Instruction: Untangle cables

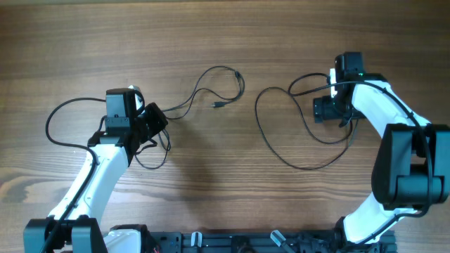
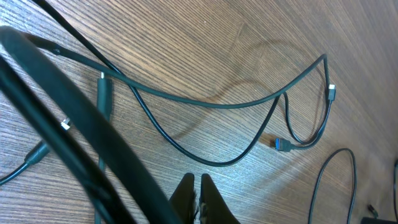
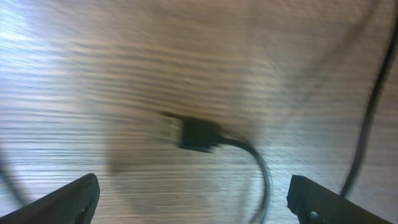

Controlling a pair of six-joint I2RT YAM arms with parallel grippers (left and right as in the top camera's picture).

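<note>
Looking down the left wrist view, I see the left gripper clenched, its two dark fingers pressed flat together at the bottom edge. I cannot tell whether any cord is pinched between them. Just beyond the fingertips one thin black cable sags in a long curve over the wood and doubles back on itself at the far right. It shows a blue-faced plug and a small silver tip. A thicker black arm lead crosses the foreground of that view.

On the other side, the right gripper is released, its fingers spread to the two lower corners of a blurred frame. A USB plug lies flat on the wood between them, touching neither. From overhead, that plug's cord, the second cable, forms one wide open loop beside the right arm. It lies near the first cable without crossing it.

Everything rests on a wood-grain table with a warm brown, streaked surface. A black mounting frame runs along its near edge, and no part of the room shows beyond the tabletop.
</note>
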